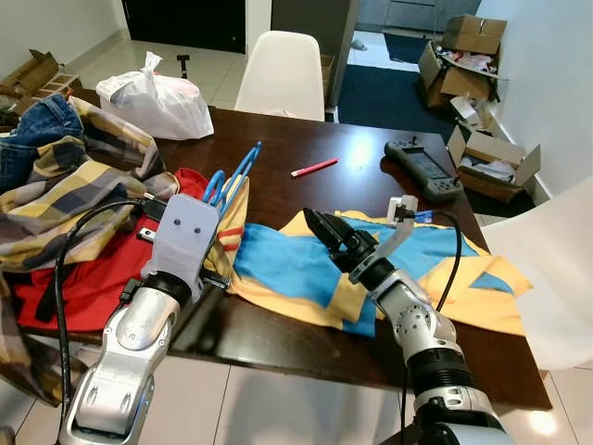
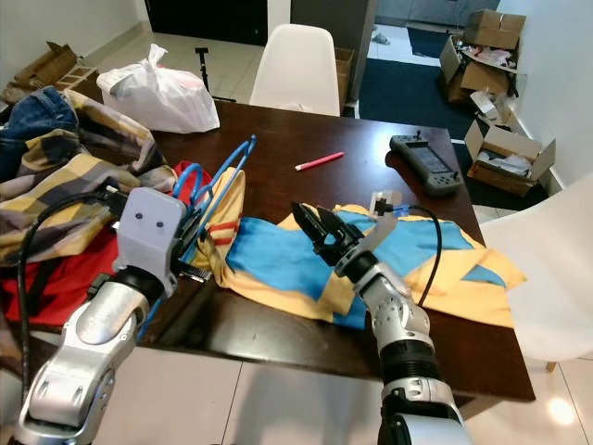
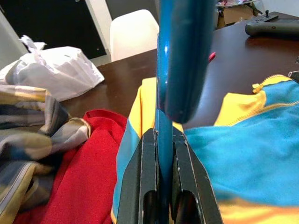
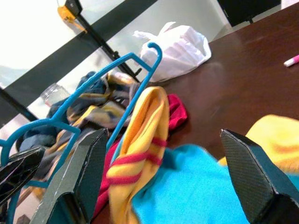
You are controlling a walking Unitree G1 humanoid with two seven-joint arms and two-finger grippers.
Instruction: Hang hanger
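**Left claw gripping blue hanger**

The left claw (image 3: 163,186) is clenching the blue hanger (image 2: 218,181), whose long axis is running away from the claw, hook pointing toward the white bag (image 1: 157,97). Beside it, the right claw (image 2: 315,227) is hovering released over the blue-and-yellow shirt (image 1: 296,264) on the surface (image 1: 352,176).

glossy blue plastic hanger (image 2: 215,184), smooth, clamped between matt black fingers (image 3: 140,186). soft knit cloth, yellow-and-blue shirt (image 1: 306,264), rumpled. dark polished wood table (image 1: 306,139), catching light. crinkly thin white plastic bag (image 1: 157,97). brushed silver metal on right arm (image 1: 422,329). woven-texture black pads on right gripper (image 4: 161,177).
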